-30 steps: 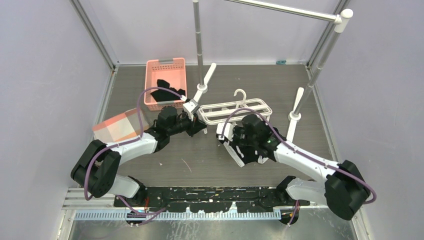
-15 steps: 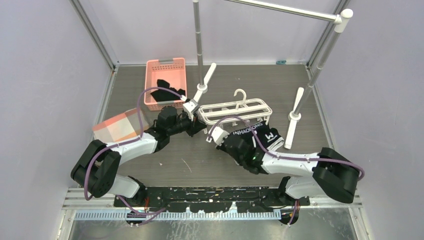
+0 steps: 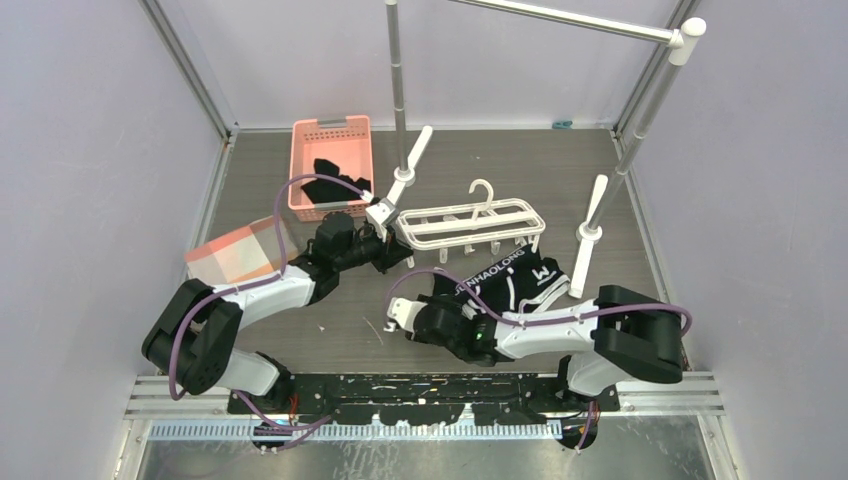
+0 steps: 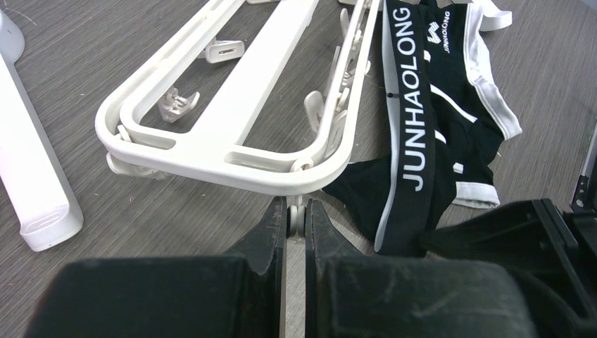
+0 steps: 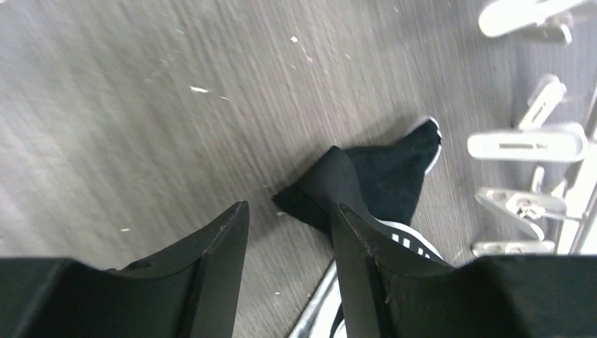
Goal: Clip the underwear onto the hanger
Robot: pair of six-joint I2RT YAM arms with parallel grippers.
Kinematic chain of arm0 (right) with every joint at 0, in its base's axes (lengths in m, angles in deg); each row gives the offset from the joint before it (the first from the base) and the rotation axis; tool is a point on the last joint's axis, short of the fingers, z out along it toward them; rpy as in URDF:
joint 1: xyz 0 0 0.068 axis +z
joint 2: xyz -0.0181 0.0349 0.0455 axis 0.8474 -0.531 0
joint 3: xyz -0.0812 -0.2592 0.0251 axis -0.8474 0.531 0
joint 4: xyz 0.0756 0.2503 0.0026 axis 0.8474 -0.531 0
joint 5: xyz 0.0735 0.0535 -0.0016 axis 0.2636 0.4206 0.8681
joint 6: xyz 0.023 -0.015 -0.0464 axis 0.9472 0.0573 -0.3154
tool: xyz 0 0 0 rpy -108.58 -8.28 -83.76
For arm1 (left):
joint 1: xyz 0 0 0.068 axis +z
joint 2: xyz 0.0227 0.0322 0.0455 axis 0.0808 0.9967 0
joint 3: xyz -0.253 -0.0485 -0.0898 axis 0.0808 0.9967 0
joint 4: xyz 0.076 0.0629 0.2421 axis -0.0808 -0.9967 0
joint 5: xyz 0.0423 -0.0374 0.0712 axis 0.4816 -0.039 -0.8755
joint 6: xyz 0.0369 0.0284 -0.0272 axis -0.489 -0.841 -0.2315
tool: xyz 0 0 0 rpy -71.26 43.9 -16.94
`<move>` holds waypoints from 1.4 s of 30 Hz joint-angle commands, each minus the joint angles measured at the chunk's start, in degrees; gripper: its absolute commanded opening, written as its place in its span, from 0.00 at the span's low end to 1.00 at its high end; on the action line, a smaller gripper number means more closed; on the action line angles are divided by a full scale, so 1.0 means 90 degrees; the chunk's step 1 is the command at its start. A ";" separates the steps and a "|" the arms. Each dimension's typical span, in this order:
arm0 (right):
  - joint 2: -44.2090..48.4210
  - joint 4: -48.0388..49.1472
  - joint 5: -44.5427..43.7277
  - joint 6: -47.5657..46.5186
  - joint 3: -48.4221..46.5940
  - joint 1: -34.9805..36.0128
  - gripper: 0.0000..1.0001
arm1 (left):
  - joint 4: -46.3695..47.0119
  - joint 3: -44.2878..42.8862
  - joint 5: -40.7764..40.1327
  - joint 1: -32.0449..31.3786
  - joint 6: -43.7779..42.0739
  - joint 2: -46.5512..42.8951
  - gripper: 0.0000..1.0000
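Observation:
The white hanger (image 3: 470, 222) is held up above the table by my left gripper; its frame and clips fill the left wrist view (image 4: 232, 151). My left gripper (image 3: 392, 250) is shut on a small clip at the hanger's near-left end (image 4: 296, 215). The underwear (image 3: 510, 280), black with white piping and JUNHAOLONG lettering, lies on the table just in front of the hanger (image 4: 415, 127). My right gripper (image 3: 405, 318) is open and empty, low over the table to the left of the underwear. In the right wrist view (image 5: 292, 211) a black corner of the underwear (image 5: 394, 183) lies just ahead of the right finger.
A pink basket (image 3: 330, 140) with plain black garments stands at the back left. The grey rail stand's pole (image 3: 397, 80) and white feet (image 3: 590, 225) flank the hanger. A pinkish box (image 3: 235, 252) sits at the left beside my left arm.
My right arm has drawn back from over the underwear toward the near left, open. The underwear now lies uncovered in front of the hanger. The left arm has not moved.

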 commanded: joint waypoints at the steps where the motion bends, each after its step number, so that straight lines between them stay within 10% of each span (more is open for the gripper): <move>1: 0.0590 -0.0554 0.1070 -0.0158 -0.0402 0.0039 0.55 | 0.0398 -0.0106 0.0027 -0.0017 -0.0020 -0.0169 0.00; 11: 0.2987 -0.0882 0.3787 -0.0569 -0.0205 -0.1797 0.57 | 0.0356 -0.0137 0.0073 -0.0022 -0.0010 -0.0177 0.00; 18: 0.1957 -0.1435 0.5891 -0.1299 -0.0842 -0.3327 0.56 | 0.0361 -0.0156 0.0094 -0.0015 0.0006 -0.0174 0.00; 42: -0.0566 -0.2770 0.5446 -0.2925 -0.1989 -0.4053 0.49 | 0.0355 -0.0110 0.0060 -0.0017 -0.0072 -0.0139 0.00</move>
